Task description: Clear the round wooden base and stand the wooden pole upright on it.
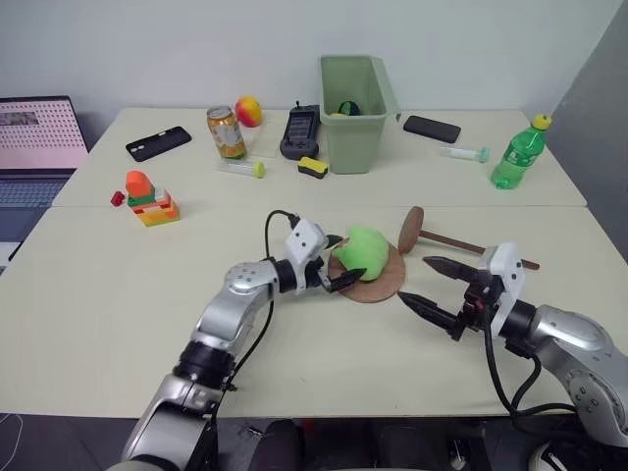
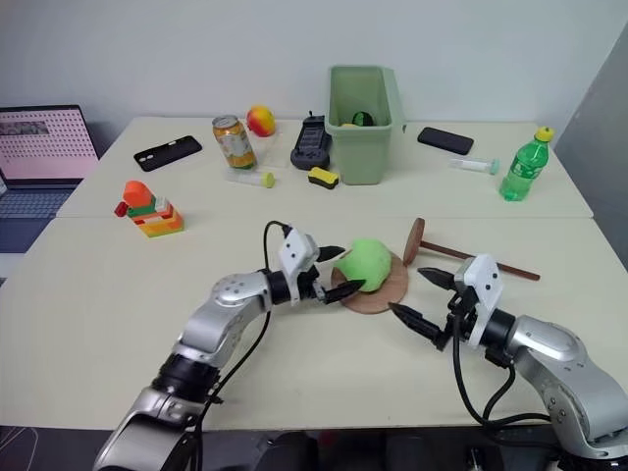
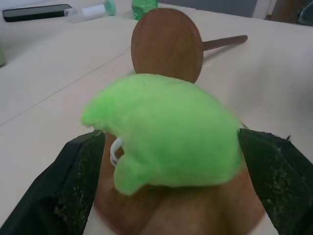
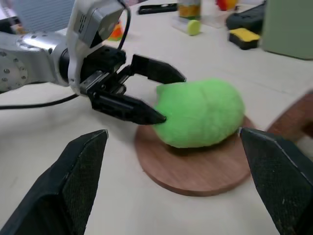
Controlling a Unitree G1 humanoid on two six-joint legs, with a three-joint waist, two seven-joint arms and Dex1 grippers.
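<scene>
Black fingers of the right gripper (image 1: 432,285) stand spread wide, holding nothing, just right of the round wooden base (image 1: 378,283). Base lies flat on the table (image 1: 118,294) with a green plush toy (image 1: 366,250) on top. Left gripper (image 1: 339,263) is open too, one finger on each side of the toy's left end. Wooden pole (image 1: 461,242) lies on its side just behind the base, disc end nearest it.

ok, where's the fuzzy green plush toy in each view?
Left eye: fuzzy green plush toy centre, on the round wooden base.
Right eye: centre, same.
Left wrist: middle, between the gripper's fingers.
Right wrist: centre-right.
Shared landmark: the base beneath it.
</scene>
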